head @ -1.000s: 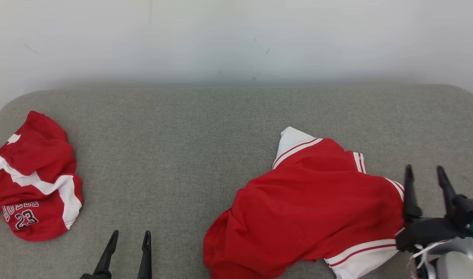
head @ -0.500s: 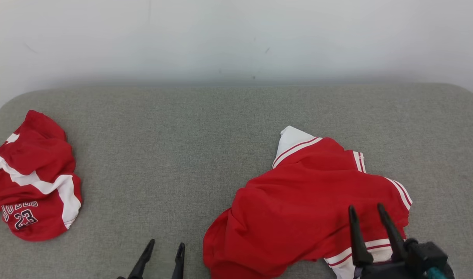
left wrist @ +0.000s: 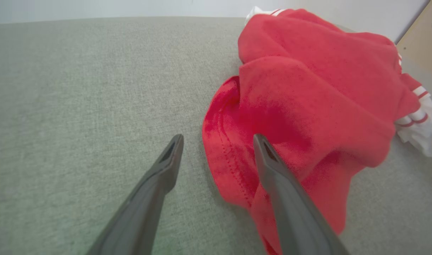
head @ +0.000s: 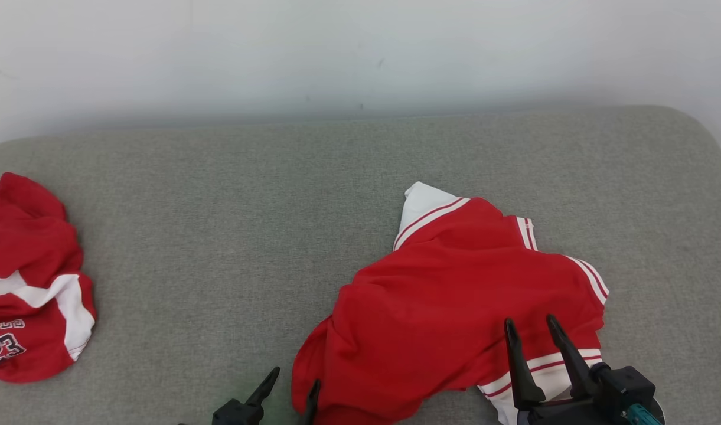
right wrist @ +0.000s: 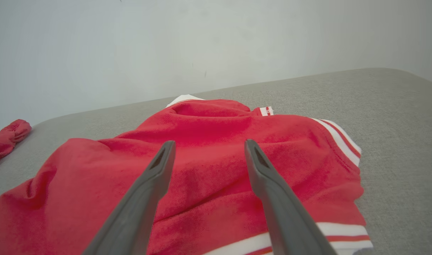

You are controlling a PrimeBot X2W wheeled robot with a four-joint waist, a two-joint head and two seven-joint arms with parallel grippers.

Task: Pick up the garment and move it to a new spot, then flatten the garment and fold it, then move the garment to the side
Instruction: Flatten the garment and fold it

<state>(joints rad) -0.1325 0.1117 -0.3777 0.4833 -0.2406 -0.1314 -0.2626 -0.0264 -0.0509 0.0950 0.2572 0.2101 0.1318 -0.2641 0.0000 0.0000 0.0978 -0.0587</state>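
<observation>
The garment (head: 449, 289) is a crumpled red top with white, red-striped trim, lying right of centre on the grey fabric surface (head: 230, 224). My left gripper (head: 295, 378) stands open at the garment's near left hem. In the left wrist view that gripper (left wrist: 218, 138) straddles the hem of the garment (left wrist: 318, 88), its right finger over the red cloth. My right gripper (head: 530, 321) hovers open over the near right part by the striped band. Seen from the right wrist, the same gripper (right wrist: 209, 143) points across the garment (right wrist: 300, 148) with nothing between its fingers.
A second red jersey (head: 23, 283) with a white band and the number 23 lies bunched at the far left. A white wall (head: 360, 53) runs behind the surface. The surface's rounded right corner (head: 697, 127) is well away from the garment.
The head camera has turned, shifting the whole picture left. My right gripper came from beside the garment's right edge to over its near right part. My left gripper moved right to the hem.
</observation>
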